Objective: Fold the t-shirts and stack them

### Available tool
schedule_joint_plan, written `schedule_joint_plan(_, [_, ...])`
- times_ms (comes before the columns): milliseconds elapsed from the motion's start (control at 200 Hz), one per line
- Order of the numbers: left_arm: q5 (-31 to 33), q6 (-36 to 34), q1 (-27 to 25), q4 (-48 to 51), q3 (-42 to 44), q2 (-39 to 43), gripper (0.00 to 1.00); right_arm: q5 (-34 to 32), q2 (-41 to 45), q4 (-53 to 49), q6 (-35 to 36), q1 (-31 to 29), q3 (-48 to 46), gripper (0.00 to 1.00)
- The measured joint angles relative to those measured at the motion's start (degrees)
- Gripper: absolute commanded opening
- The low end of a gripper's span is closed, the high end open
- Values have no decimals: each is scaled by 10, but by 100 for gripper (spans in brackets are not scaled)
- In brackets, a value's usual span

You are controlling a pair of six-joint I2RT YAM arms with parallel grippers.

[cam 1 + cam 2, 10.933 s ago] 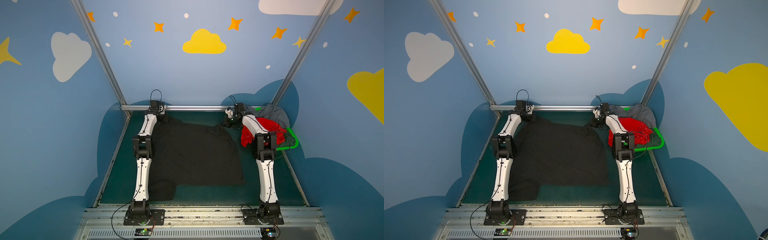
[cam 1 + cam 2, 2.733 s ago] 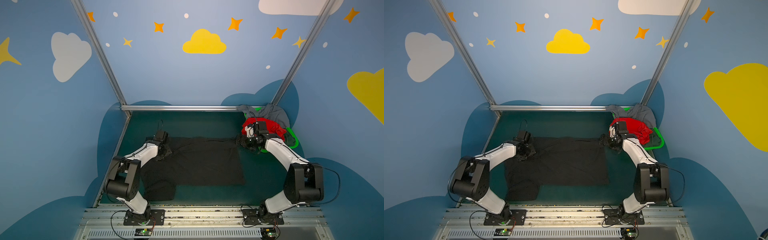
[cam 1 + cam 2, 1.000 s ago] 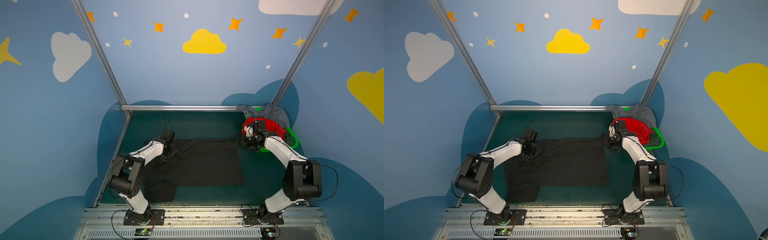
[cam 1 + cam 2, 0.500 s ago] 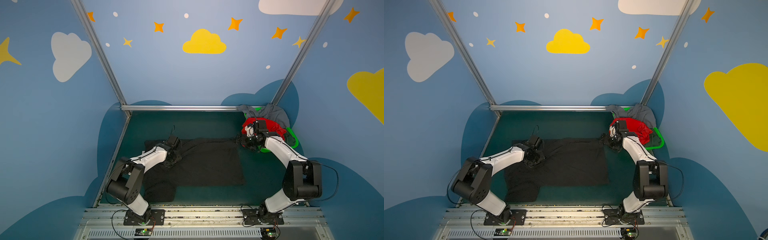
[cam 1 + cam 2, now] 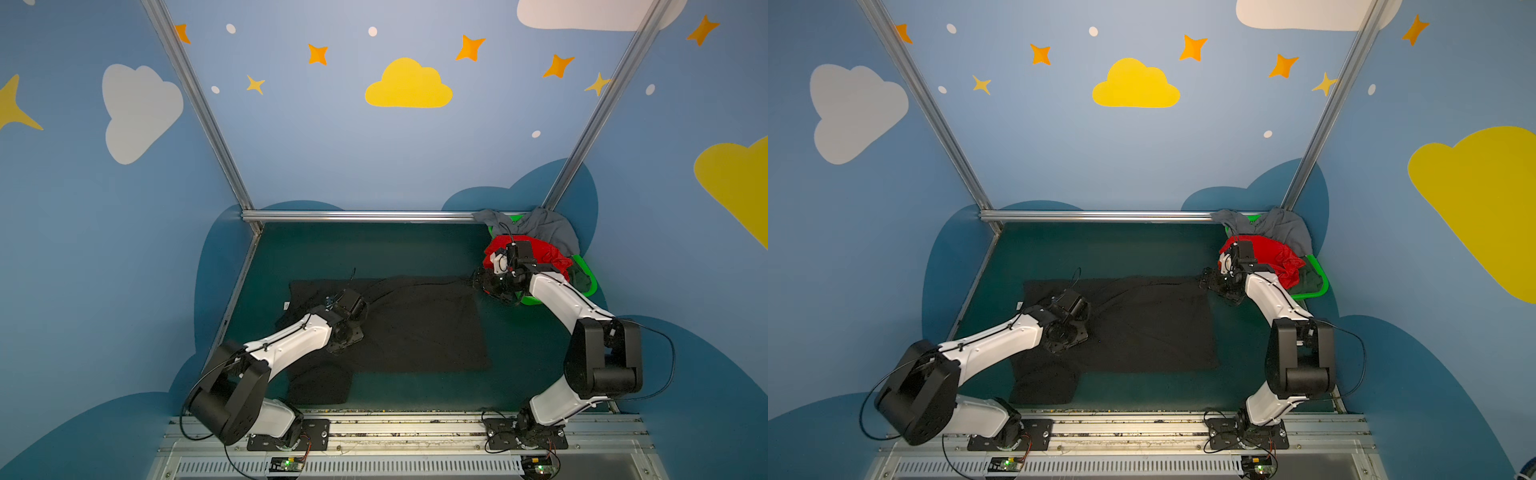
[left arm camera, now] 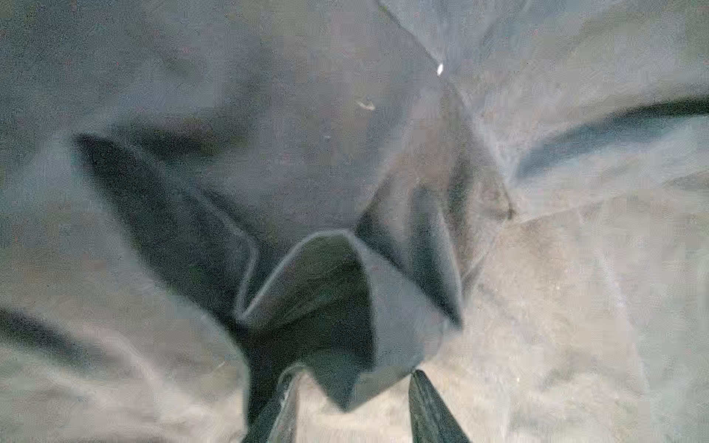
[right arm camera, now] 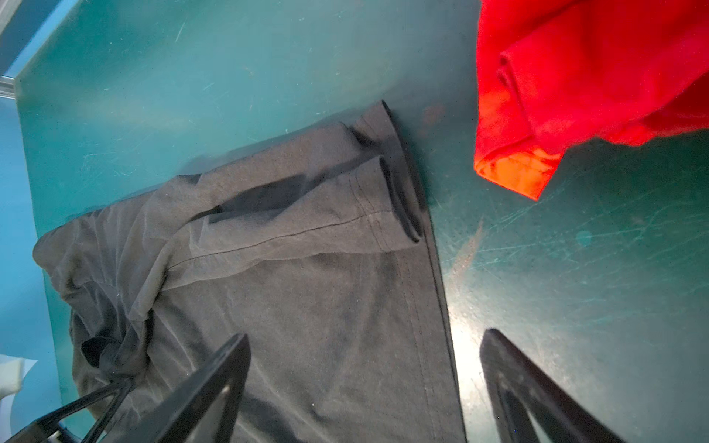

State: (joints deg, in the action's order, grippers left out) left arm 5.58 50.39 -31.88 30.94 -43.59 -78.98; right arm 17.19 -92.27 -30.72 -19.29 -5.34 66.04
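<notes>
T-shirt (image 5: 415, 328) on the table (image 5: 332, 253), left of basket (image 5: 590, 280).
</notes>
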Motion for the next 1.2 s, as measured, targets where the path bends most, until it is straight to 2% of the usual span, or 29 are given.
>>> schedule_joint_plan(105, [28, 23, 3, 9, 12, 47, 49, 0, 0, 0, 0, 0, 0, 91])
schedule_joint_plan(205, [48, 35, 26, 12, 15, 76, 50, 0, 0, 0, 0, 0, 0, 91])
schedule_joint_plan(445, [58, 30, 132, 5, 2, 85, 52, 0, 5, 0, -3, 0, -5, 91])
schedule_joint_plan(566, [48, 13, 183, -1, -9, 57, 51, 0, 18, 0, -5, 0, -17, 91])
schedule_joint_plan(821, [14, -26, 190, 1, -28, -19, 47, 0, 35, 1, -10, 0, -33, 91])
schedule_joint_plan(1061, [-20, -32, 187, -2, 16, 7, 44, -2, 40, 0, -12, 1, -40, 91])
schedule_joint_plan(1201, [-25, -30, 186, 2, 51, 38, 34, -4, 40, 0, -12, 4, -40, 91])
